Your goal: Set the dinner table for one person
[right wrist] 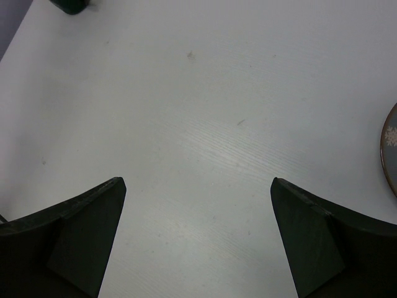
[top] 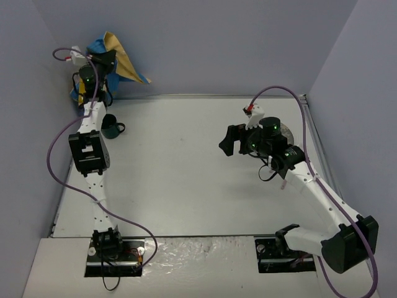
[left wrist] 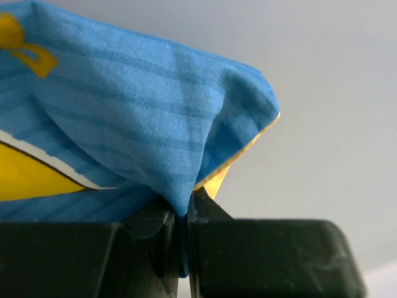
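The white dinner table fills the top view. My left gripper is raised at the far left corner and is shut on a fold of the blue-and-yellow cloth placemat, which hangs bunched in the air. In the left wrist view the cloth is pinched between the jaws of the left gripper. My right gripper is open and empty above the table's right half; in the right wrist view the right gripper has only bare tabletop between its fingers.
A dark green mug stands at the far left beside my left arm; its edge shows in the right wrist view. A plate lies far right, mostly hidden under my right wrist; its rim shows. Grey walls enclose the table.
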